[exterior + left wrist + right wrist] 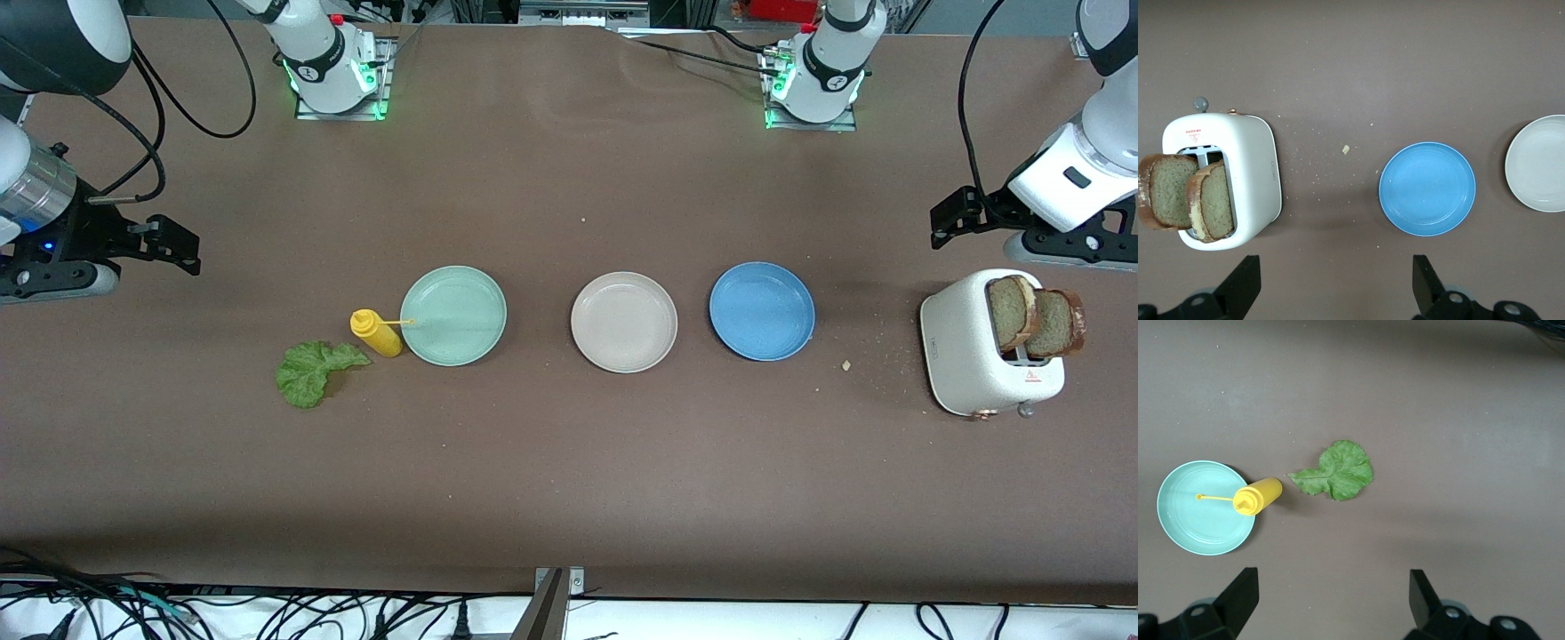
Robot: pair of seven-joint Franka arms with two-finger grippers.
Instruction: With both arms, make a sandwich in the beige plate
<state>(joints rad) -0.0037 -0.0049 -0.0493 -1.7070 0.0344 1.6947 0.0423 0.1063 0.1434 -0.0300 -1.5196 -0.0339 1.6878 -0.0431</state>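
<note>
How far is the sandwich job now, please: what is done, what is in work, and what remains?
Nothing is done: the beige plate holds nothing. Both bread slices stand in the toaster, and the lettuce leaf lies on the table beside the yellow bottle. Nothing is in hand: the left tool hangs open over the table by the toaster, the right tool open near the lettuce. All stacking remains.

Bright, even overhead light; soft faint shadows beside the toaster (982,356); all views sharp
</note>
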